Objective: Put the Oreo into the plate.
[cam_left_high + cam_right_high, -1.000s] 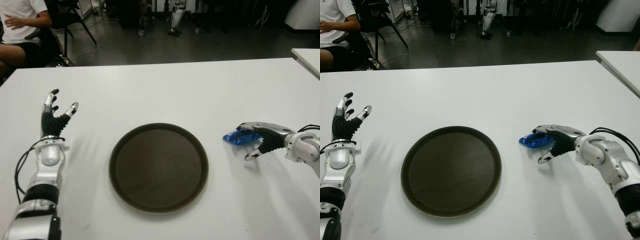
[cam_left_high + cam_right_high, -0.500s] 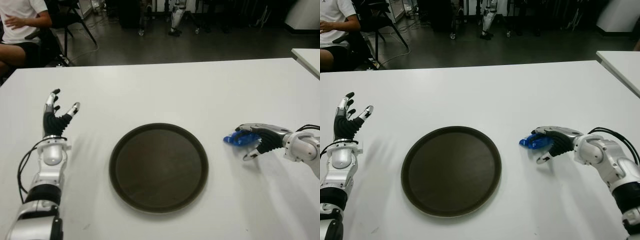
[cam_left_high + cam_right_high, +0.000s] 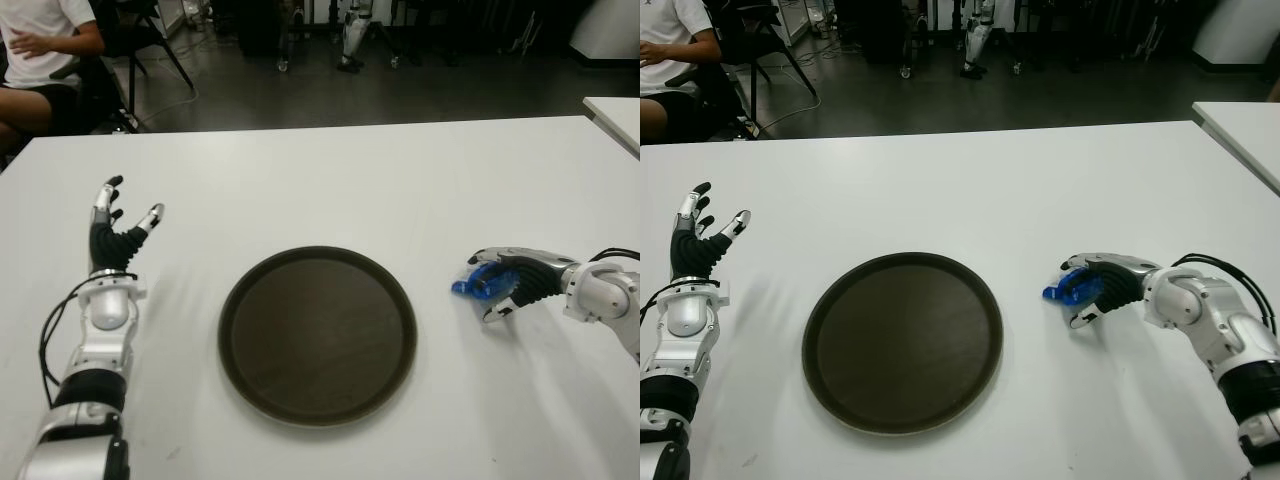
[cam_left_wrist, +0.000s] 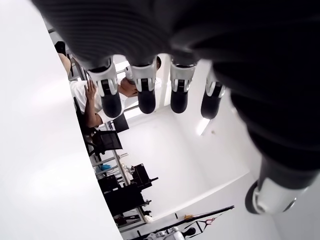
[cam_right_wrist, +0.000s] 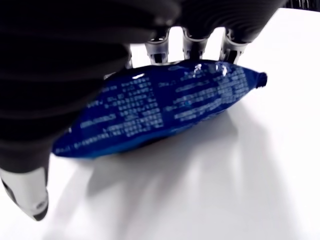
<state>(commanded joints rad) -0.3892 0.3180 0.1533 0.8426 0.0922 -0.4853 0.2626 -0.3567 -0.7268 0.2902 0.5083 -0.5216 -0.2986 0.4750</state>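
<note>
The small blue shiny Oreo packet (image 5: 165, 107) lies on the white table (image 3: 330, 180), to the right of the round dark brown plate (image 3: 317, 335) and near it, but not touching its rim. The robot's right hand (image 3: 1102, 284) is right on top of the packet. In the right wrist view the four fingers (image 5: 192, 46) curl down over the far long side of the packet, and the thumb hangs down on the near side, with some gap left between it and the packet. So the hand is cupped around the packet but does not look squeezed tight on it yet; the packet seems to sit on the table with its shadow right under it. The packet is long and thin, and its long side runs across the fingers, so the fingers and thumb can pinch it across its short way. That looks like a good way to grab it. The plate lies to the left of this hand, so the coming move would be to close the thumb in, lift, and carry the packet left over the rim. The right hand is the one near the packet. The robot's left hand (image 3: 113, 232) shows far off on the other side of the plate, with its fingers spread and pointing up, holding nothing. A person (image 3: 45, 45) sits on a chair behind the table's far left corner.
</note>
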